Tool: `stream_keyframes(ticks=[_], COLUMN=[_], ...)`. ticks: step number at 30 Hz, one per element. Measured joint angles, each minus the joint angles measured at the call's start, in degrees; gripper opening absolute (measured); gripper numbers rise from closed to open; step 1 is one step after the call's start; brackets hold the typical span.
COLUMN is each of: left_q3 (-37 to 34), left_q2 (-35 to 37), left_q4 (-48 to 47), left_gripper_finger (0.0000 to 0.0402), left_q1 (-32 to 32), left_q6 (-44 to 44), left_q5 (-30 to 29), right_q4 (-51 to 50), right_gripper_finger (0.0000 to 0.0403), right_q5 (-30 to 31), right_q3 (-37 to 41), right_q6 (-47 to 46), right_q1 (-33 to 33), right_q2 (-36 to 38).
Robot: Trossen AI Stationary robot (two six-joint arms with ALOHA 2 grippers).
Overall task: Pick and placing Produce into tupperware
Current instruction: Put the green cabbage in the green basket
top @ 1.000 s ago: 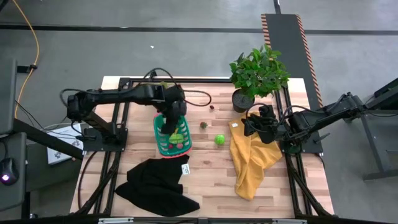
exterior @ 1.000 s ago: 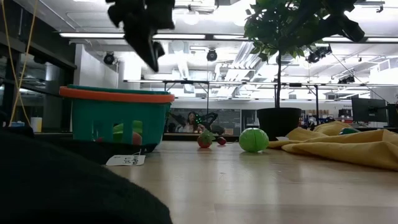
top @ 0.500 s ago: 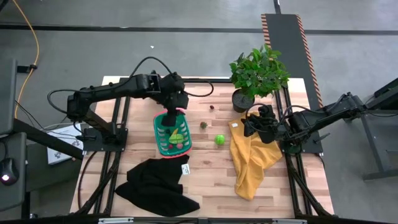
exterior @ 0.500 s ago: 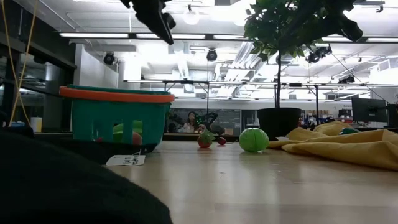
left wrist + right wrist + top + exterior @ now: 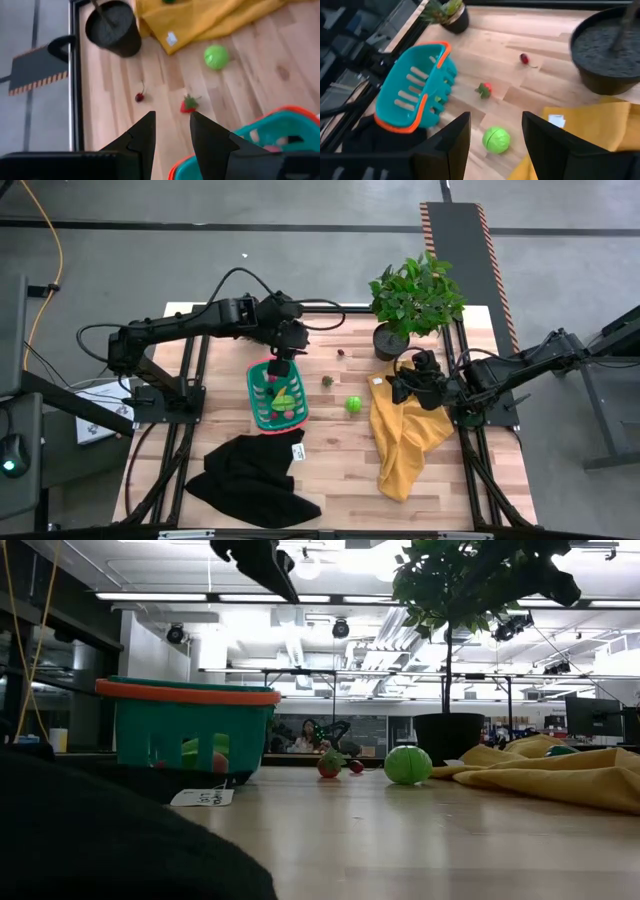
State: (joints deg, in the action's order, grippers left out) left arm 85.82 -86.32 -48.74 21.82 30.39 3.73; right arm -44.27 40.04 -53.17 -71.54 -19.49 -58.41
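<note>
The teal basket with the red-pink rim (image 5: 252,392) (image 5: 190,730) (image 5: 410,95) stands on the table and holds yellow-green and pink toy pieces (image 5: 284,398). To its right a red strawberry (image 5: 327,381) (image 5: 188,104), a green ball (image 5: 353,405) (image 5: 216,56) and a dark cherry (image 5: 340,352) (image 5: 139,97) lie on the wood. My left gripper (image 5: 282,360) (image 5: 172,116) hangs open and empty, high over the basket's far end. My right gripper (image 5: 400,388) (image 5: 496,117) waits open above the yellow cloth.
A potted plant (image 5: 415,300) stands at the far right, its black pot (image 5: 112,27) just beyond the cherry. A yellow cloth (image 5: 405,435) covers the right side and a black cloth (image 5: 250,475) the near left. Bare wood lies between basket and yellow cloth.
My left gripper has risen from low over the basket's middle and moved toward the table's far edge, and now hangs high over the basket's far end. The yellow-green piece in the basket, covered by the gripper before, now shows. The right arm has stayed put.
</note>
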Motion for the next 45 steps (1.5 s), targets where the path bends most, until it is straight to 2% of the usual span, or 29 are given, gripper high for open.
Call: stream_keyframes(ticks=[12,16,24,28,33,38,45], left_q3=[0.0,0.0,0.0,0.0,-0.1,-0.1,-0.1], left_q2=[0.0,0.0,0.0,0.0,0.0,0.0,0.0], left_q4=[-1.1,-1.1,-3.0,-6.2,-9.0,-11.3,-17.2], left_gripper_finger=[0.0111,0.011,0.011,0.011,0.011,0.0111,0.011], left_q1=[13.3,16.5,17.2,17.2,17.2,17.2,17.2], left_q6=[-6.8,-8.6,-9.9,-9.9,-9.6,-9.3,-7.9], left_q5=[24.5,30.2,31.4,31.4,31.2,31.2,31.2], right_q4=[6.1,8.9,6.2,0.2,-2.3,-1.4,-2.9], right_gripper_finger=[0.0169,0.0169,0.0169,0.0169,0.0173,0.0196,0.0247], right_q5=[-7.7,-10.6,-16.4,-20.4,-25.1,-26.7,-31.1], right_q3=[0.0,0.0,-1.3,-5.6,-11.0,-15.0,-16.1], right_q6=[11.2,14.8,12.8,11.4,8.5,6.7,-2.0], right_q1=[0.0,0.0,2.3,4.3,8.0,11.4,15.4], right_q2=[-0.1,-2.0,-14.1,-21.9,-28.7,-31.5,-32.0])
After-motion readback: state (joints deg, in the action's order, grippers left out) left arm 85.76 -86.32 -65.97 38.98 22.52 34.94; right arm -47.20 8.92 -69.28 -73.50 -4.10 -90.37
